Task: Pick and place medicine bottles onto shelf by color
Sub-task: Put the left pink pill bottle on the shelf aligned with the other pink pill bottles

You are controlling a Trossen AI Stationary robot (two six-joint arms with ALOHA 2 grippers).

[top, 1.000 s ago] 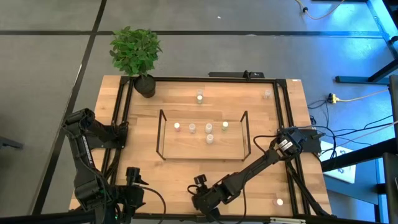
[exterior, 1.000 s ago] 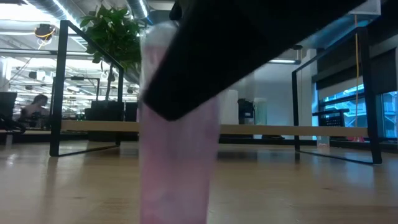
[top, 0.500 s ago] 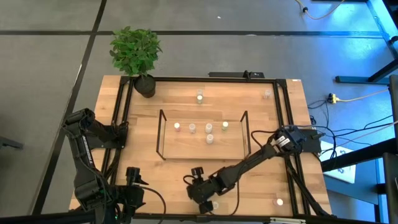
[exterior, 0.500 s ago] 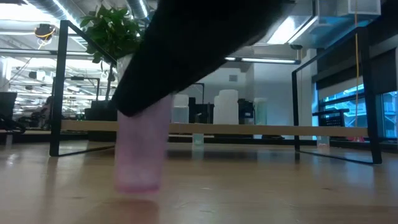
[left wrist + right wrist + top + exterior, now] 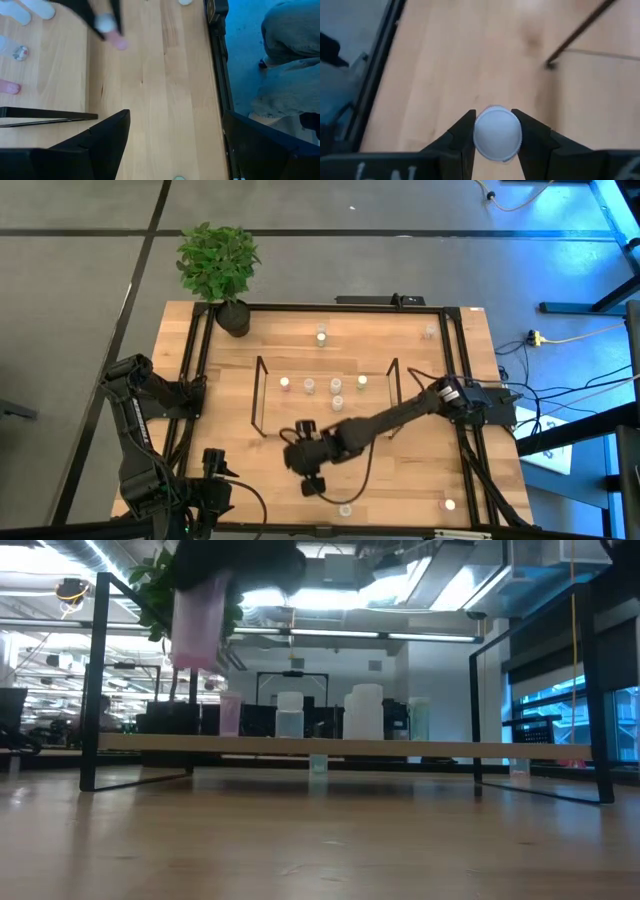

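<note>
My right gripper is shut on a pink medicine bottle with a white cap. It holds the bottle above the table, near the shelf's front left corner. The shelf has black rods and a wooden base, and several bottles stand on it, among them one at its left and a green one. Loose bottles stand on the table at the far side and near the front edge. My left gripper is open and empty at the near left corner. My right gripper pinches the bottle's white-capped top between its two fingers. The fingers come from above and point down. The pink body hangs roughly upright below them, lifted well clear of the table.
A potted plant stands at the far left corner. A black frame runs around the table. More bottles stand at the far right and near right. A person's clothing shows beside the table.
My right gripper has risen from the table's near edge and gone toward the left and the shelf, staying shut on the pink bottle. The bottle stood on the table and now hangs lifted clear.
</note>
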